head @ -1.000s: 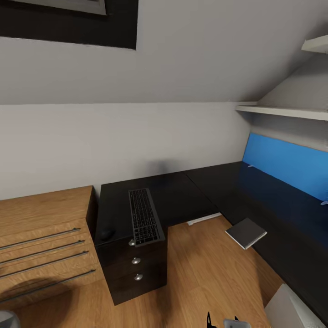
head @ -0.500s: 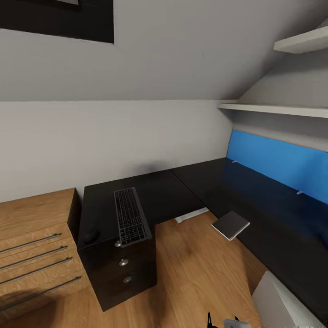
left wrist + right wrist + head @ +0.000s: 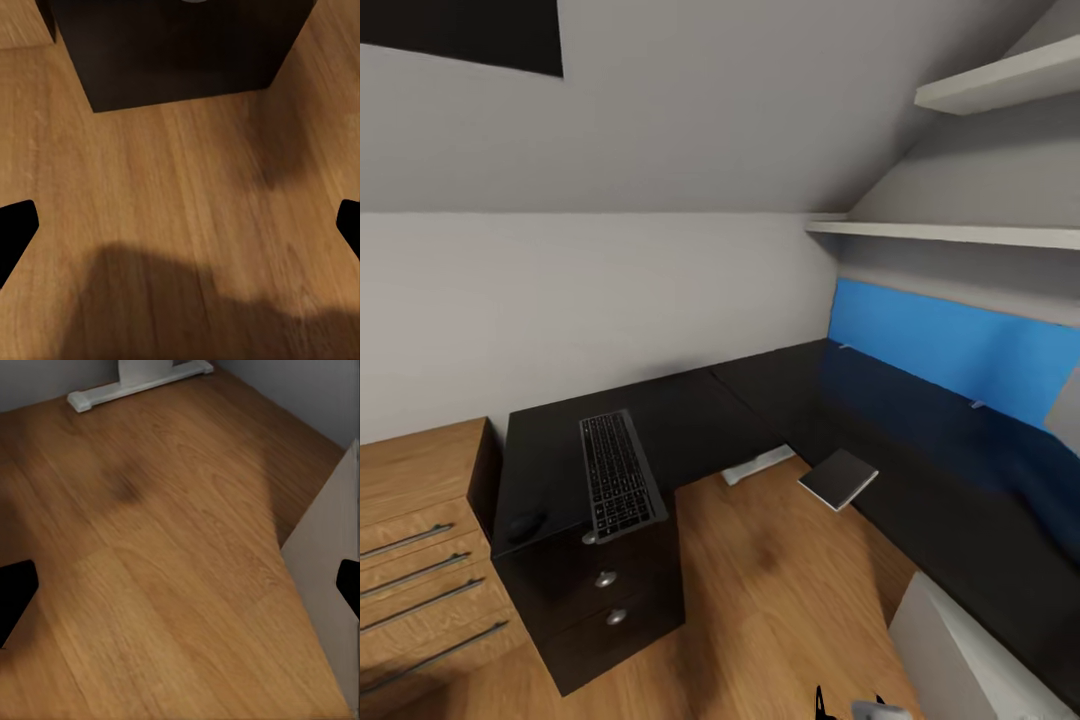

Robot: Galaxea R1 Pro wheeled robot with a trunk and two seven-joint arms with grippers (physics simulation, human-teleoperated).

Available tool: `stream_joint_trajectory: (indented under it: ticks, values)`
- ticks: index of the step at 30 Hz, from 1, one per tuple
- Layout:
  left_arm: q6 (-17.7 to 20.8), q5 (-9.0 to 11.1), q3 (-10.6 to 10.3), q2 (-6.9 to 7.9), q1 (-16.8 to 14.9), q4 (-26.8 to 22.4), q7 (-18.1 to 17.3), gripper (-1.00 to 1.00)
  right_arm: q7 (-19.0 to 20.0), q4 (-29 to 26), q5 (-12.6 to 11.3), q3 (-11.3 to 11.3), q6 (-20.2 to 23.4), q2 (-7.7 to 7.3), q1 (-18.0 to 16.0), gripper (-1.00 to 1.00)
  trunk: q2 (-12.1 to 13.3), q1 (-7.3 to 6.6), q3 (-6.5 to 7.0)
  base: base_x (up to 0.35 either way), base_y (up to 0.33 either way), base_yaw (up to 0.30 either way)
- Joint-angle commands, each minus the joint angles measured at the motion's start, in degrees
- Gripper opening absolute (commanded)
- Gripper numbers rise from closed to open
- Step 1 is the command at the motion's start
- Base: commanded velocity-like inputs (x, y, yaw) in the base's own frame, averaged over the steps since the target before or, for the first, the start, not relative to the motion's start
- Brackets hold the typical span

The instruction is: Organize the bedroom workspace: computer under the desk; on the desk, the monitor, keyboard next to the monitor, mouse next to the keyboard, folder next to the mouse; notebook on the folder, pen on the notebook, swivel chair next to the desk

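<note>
Your keyboard (image 3: 619,474) lies on the tabletop (image 3: 700,420) ahead-left, long axis running away from you, mouse (image 3: 525,524) just left of it, nearer your left tool (image 3: 180,225). Both tools, left and right (image 3: 180,585), are spread, holding nothing, over the floor (image 3: 780,600).

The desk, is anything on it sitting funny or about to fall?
Yes. The notebook pokes out past the desk's inner edge, over the wooden floor. The keyboard also hangs slightly over the front edge above the drawers. The mouse sits fully on top.
</note>
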Motion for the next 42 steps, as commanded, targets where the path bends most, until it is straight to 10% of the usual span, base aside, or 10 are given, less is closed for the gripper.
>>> stream_joint_trajectory:
  ticks: [1,36,42]
  values:
    - [-0.19,0.17,-0.5,0.04,-0.04,-0.01,0.63,1.0,-0.15,0.05,0.61,-0.33,-0.14,0.07,-0.05,1.0,-0.44,0.22,-0.24,0.0,0.0,-0.183]
    - [-0.06,0.73,-0.26,0.17,-0.04,0.25,1.04,1.0,-0.08,1.99,0.68,-0.33,-0.21,-0.01,-0.14,1.0,-14.48,7.91,-6.45,0.022,0.085,-0.066]
    - [5.19,0.69,-0.28,0.16,-0.04,0.25,1.01,1.0,-0.08,1.99,0.63,-0.33,-0.21,-0.01,-0.14,1.0,-16.89,9.23,-7.47,0.001,0.003,-0.107]
